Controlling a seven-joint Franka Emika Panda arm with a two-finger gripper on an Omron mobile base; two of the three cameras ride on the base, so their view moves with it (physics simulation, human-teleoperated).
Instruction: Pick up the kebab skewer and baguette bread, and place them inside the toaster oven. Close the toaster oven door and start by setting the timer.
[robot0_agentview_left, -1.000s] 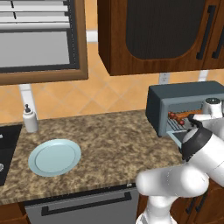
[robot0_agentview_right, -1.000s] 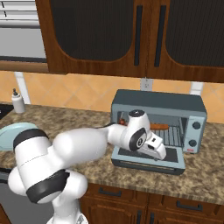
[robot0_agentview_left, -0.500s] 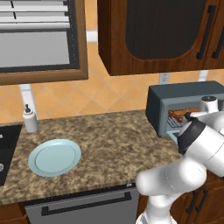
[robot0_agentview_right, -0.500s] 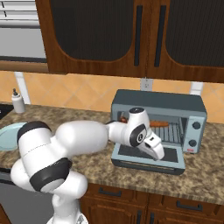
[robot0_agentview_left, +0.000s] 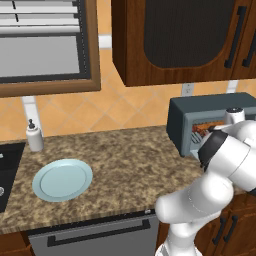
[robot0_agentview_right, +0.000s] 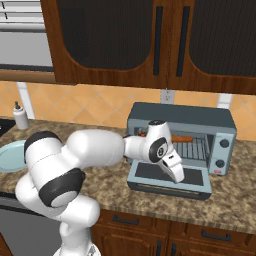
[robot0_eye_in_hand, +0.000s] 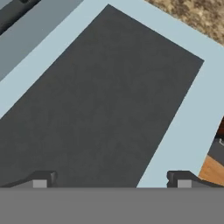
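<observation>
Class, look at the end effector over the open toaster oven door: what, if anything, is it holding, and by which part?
Nothing is held. The end effector is open, its fingertips spread apart above the toaster oven door, whose dark window shows between them.

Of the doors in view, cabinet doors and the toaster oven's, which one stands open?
The toaster oven door, folded down flat onto the counter in front of the toaster oven; the dark wooden cabinet doors above are shut.

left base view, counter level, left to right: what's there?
Soap dispenser → blue plate → toaster oven, with food on its rack.
</observation>
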